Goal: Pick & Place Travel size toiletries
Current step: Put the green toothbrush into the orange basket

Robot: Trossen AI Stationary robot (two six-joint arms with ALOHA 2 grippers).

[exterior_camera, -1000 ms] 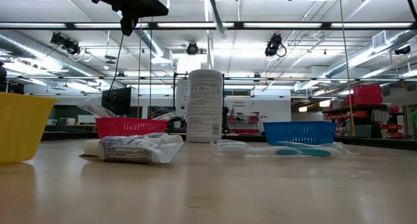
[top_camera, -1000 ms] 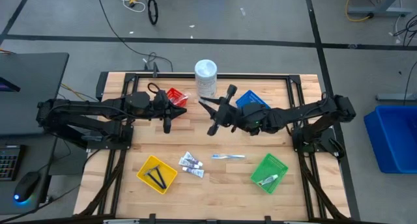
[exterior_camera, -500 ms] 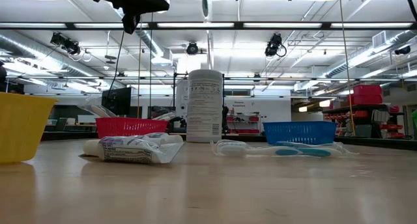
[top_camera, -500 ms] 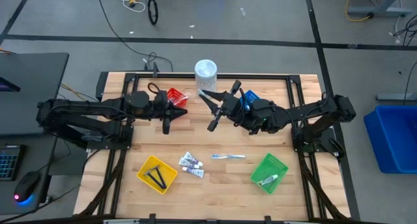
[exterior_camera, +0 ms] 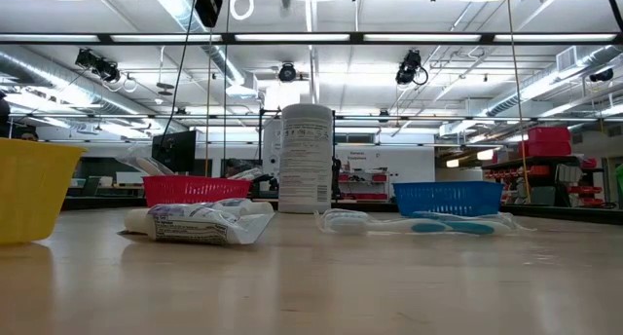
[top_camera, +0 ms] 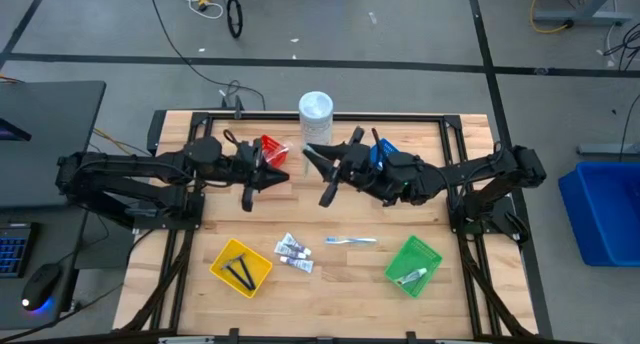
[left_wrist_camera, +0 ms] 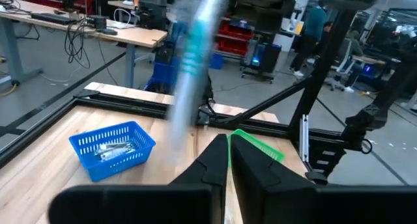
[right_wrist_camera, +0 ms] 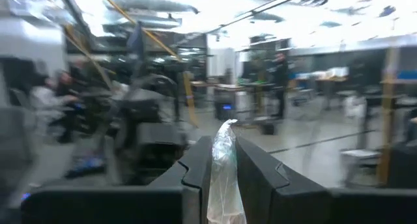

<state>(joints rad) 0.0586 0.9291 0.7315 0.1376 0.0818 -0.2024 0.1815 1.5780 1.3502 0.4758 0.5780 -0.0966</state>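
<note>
My right gripper (top_camera: 309,152) is raised over the table's far middle, pointing left, and is shut on a toothbrush in a clear wrapper (left_wrist_camera: 189,74). My left gripper (top_camera: 283,176) faces it from beside the red basket (top_camera: 268,149); its fingers (left_wrist_camera: 228,165) are shut on nothing. White toothpaste tubes (top_camera: 293,252) and a second wrapped toothbrush (top_camera: 350,241) lie flat on the table. Black pieces lie in the yellow basket (top_camera: 240,267). One pale item lies in the green basket (top_camera: 413,265), and grey packets lie in the blue basket (left_wrist_camera: 111,146). My right gripper pinches the clear wrapper end (right_wrist_camera: 225,160) of the toothbrush between its two fingers. The toothbrush is lifted clear of the table and slants down from the hold, a blurred pale stick with a teal part (left_wrist_camera: 193,55) in the left wrist view.
A tall white cylindrical container (top_camera: 316,117) stands at the far edge between the red and blue baskets. The black frame rail (top_camera: 320,115) runs along the far side. Bare wood (top_camera: 230,219) lies between the left gripper and the yellow basket.
My left gripper has risen, nearly leaving the top of the low view, and has rolled a little. My right gripper has turned at the wrist and drifted slightly toward the table's left, carrying the wrapped toothbrush with it.
</note>
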